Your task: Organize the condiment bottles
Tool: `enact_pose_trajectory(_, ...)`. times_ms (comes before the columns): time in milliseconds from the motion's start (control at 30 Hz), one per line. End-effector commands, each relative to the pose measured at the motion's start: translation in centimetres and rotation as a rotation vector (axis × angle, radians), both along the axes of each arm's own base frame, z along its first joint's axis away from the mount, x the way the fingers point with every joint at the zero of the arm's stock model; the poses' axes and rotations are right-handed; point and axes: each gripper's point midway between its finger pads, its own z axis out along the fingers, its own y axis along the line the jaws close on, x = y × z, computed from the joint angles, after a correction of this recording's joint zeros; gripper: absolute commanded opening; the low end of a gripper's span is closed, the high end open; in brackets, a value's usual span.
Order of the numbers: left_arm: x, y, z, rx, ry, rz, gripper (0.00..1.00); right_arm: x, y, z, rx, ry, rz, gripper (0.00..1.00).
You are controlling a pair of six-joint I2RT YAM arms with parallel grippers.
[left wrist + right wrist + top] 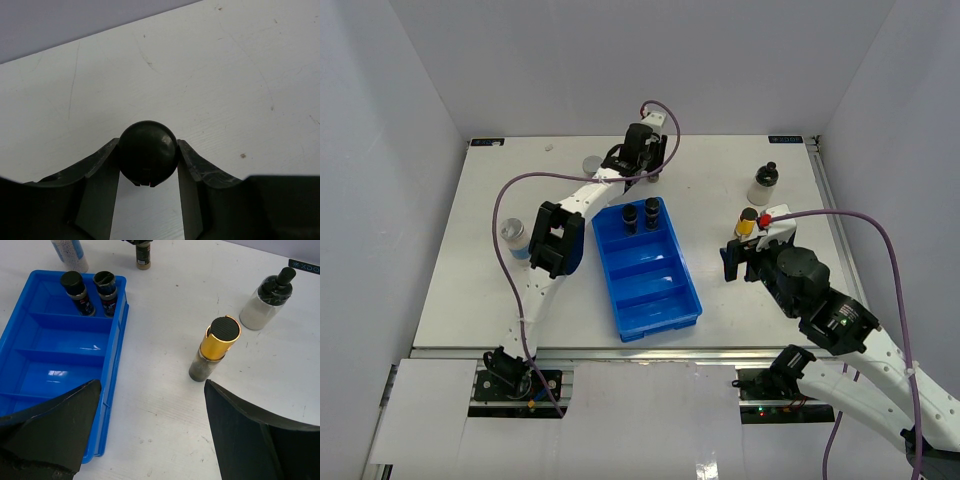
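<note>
My left gripper (650, 170) is at the far middle of the table, shut on the round black cap of a small dark bottle (148, 152) that stands on the table (143, 254). Two dark black-capped jars (631, 216) (651, 212) stand in the far compartment of the blue tray (655, 290). To the tray's right stand a yellow dark-capped bottle (747, 222) and a whitish black-capped bottle (763, 184). My right gripper (735, 262) is open just short of the yellow bottle (215, 350), holding nothing.
A clear silver-lidded jar (591, 163) stands at the far left of my left gripper, and another clear jar (512, 238) is by the left arm's elbow. The tray's other compartments (55, 365) hold nothing. White walls enclose the table.
</note>
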Motion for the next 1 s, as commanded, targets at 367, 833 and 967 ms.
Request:
enact_pose_trajectory(367, -4.8, 0.2, 18.3, -0.057, -0.261, 0.052, 0.0, 0.5, -1.0, 0.9, 0.009, -0.05, -0.056, 0.9)
enact_pose_trajectory(833, -21.2, 10.4, 26.6, -0.164, -0.246, 0.186, 0.0, 0.1, -0.7, 1.0, 0.033, -0.038, -0.032, 0.9)
enact_pose_trajectory(967, -24.7, 13.7, 22.5, -0.168, -0.173, 0.262, 0.0, -0.3, 0.2, 1.3, 0.068, -0.028, 0.01, 0.9)
